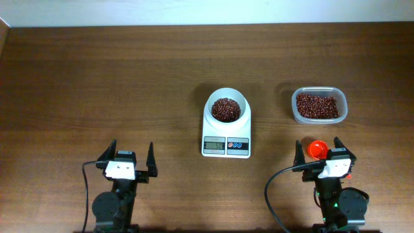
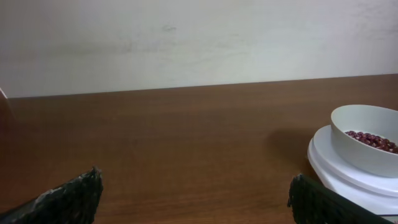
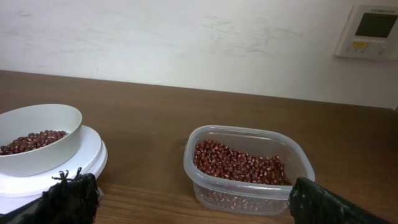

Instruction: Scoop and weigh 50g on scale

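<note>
- Dark brown wood table under everything, with a pale wall behind its far edge.
- White scale at the middle of the table, with its grey display and red and blue buttons along the near edge; digits too small to read.
- Round white bowl upright on the scale's platform, holding a shallow layer of reddish-brown beans.
- Clear plastic tub to the right of the scale and apart from it, its bottom covered with more of the same beans.
- Left hand near the table's front edge, left of the scale and well apart from it, fingers spread wide and empty.
- Right hand at the front right, just in front of the tub, fingers likewise spread wide.
- Orange-red scoop seen from above between the right hand's fingers, not clamped; impossible to tell whether touching either finger.
- Black cable curving beside the left arm, and another beside the right.
</note>
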Controlling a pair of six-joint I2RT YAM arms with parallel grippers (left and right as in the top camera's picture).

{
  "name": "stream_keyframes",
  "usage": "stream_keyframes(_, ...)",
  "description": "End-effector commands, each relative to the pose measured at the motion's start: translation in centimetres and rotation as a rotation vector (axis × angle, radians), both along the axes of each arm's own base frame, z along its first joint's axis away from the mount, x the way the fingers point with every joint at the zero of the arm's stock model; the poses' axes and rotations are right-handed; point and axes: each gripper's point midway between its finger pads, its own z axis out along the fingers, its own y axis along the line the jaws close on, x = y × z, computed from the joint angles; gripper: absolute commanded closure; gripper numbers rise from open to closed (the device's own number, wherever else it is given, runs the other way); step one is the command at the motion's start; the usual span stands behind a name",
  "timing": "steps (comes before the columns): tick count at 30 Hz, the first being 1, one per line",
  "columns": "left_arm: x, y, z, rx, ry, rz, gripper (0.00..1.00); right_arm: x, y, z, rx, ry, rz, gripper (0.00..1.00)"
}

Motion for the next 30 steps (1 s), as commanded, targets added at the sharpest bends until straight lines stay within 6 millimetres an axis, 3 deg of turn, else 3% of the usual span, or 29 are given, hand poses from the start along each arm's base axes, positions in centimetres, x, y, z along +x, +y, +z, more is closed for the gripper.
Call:
stream_keyframes(1,0.09,0.43,0.02,-0.007,-0.009,0.023,0.01,0.0,-0.01,-0.28,-0.007,0.001,0.001,0.01)
stream_keyframes(30,0.06,0.32,-0.2,0.0,-0.004,0.023,0.01,0.0,-0.01,-0.28,-0.007,0.001,0.001,0.01)
